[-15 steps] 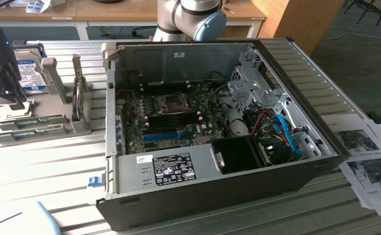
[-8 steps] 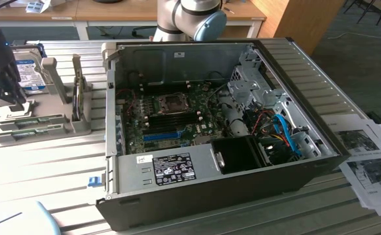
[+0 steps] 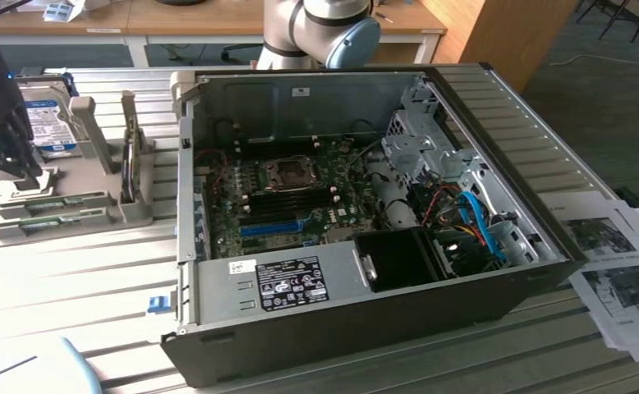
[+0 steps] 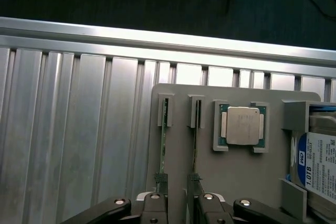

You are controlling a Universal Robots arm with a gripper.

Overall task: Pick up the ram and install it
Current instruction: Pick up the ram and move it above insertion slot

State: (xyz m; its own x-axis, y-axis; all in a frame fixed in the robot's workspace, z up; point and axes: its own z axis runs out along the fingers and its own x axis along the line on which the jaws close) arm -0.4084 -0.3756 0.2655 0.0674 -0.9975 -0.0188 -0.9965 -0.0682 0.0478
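two sticks of ram [image 4: 163, 145] stand on edge in the slotted grey holder [image 4: 236, 182], probably so your tool [image 4: 178, 205] can drop straight over a thin board and squeeze its flat faces. the tool hovers above their near ends with its fingers only a little apart, pinching nothing; you cannot tell which stick it straddles. a processor [image 4: 242, 126] and a hard drive [image 4: 320, 163] sit alongside in the same holder. the open case [image 3: 352, 246] lies close by on the tabletop [image 4: 79, 140].
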